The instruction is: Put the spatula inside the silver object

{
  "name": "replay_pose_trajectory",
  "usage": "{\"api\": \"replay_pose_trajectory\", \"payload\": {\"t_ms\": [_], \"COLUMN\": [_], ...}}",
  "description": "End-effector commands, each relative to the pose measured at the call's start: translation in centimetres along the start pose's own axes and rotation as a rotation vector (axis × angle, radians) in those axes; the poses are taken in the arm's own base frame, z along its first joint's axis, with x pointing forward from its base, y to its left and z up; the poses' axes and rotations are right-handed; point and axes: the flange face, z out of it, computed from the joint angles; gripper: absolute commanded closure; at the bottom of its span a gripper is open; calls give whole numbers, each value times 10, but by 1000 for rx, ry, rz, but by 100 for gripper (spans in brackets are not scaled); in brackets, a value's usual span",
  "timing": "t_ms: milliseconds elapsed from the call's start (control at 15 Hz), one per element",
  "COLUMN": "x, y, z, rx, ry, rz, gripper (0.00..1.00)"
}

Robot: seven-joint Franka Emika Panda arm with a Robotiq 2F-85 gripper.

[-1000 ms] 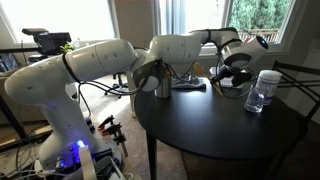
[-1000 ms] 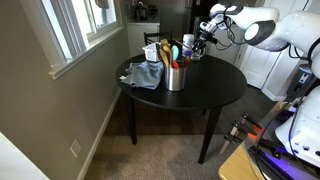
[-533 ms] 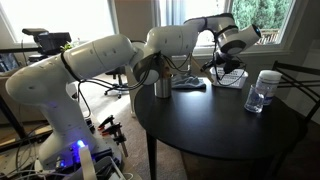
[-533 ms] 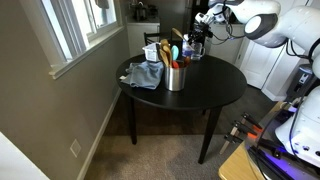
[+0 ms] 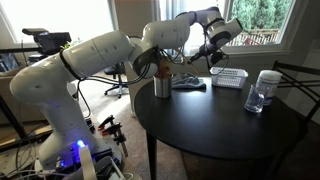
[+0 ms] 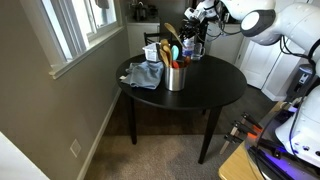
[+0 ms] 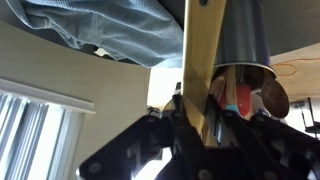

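**Gripper (image 5: 211,37) clamped on the spatula (image 7: 200,55), held high over the table (image 5: 215,130)**

The white arm (image 5: 100,55) rises from its base at the edge of the frame, arches over the near rim of the round dark table and reaches out with its joints bent. Its wrist is lifted well above the tabletop and turned so the gripper points back down toward the table. In both exterior views the gripper sits higher than everything standing on the table.

In the wrist view the 2 fingers (image 7: 180,125) are pressed against the light-tan spatula, which runs as 1 long flat strip from between them up to the top edge of the picture. The spatula is off the table, carried in the air. In an exterior view it shows above the silver object (image 6: 177,77).

The silver object stands upright on the table with reddish-orange utensils (image 6: 175,62) sticking out of it. In the wrist view its shiny wall lies just beside the spatula's strip, but I cannot tell whether the 2 touch.

A crumpled blue-grey cloth (image 6: 145,75) lies beside the cup. A white slotted basket (image 5: 229,77) and a clear jar (image 5: 262,90) stand farther along the table.
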Motion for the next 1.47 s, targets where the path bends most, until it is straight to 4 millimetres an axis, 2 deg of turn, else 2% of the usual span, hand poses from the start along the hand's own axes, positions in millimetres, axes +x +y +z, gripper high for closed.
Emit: {"api": "replay_pose_trajectory", "payload": {"t_ms": [0,267,800,1067,1400], "x": [18,33,67,71,83], "y": [3,3,-16,-19,-13], "z": [11,25,32,48,77], "rx": [40,97,256,332,378], "ry": [15,49,194,153,152], "rz": [0,-26,-81,-126,-154], "gripper": [90,90,90,90,90]}}
